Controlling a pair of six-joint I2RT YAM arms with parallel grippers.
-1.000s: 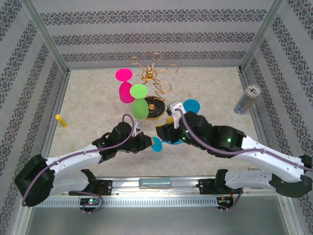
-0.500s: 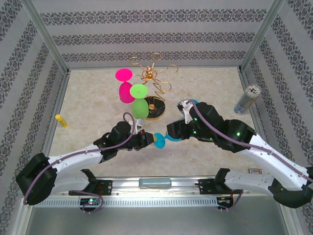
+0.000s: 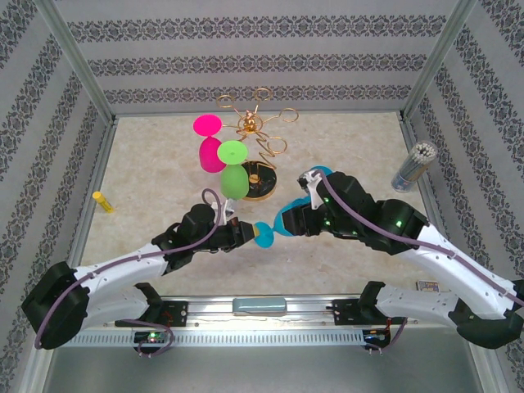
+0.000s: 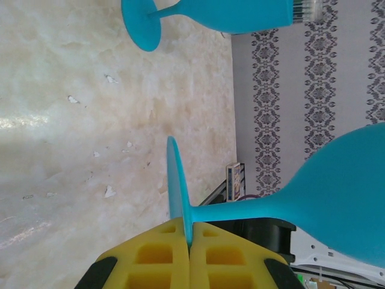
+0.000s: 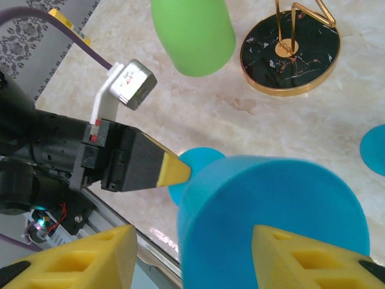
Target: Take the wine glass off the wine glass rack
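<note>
Both arms reach inward and low over the desk (image 3: 344, 139), elbows out, and their wrists meet nose to nose at the middle. The left pincer (image 4: 189, 238) is pinched tight on the rim of the teal glass's (image 4: 337, 192) foot. The glass leans, bowl up, with its stem running away from the pads. The right pincer (image 5: 186, 232) stands half spread, with the glass's bowl between its pads. The rack (image 3: 255, 124) stands beyond both pincers, well apart from the teal glass. A green glass (image 5: 192, 30) is just past the left pincer, and a pink glass (image 3: 210, 152) is farther off. A second teal glass (image 4: 228, 12) lies beyond.
</note>
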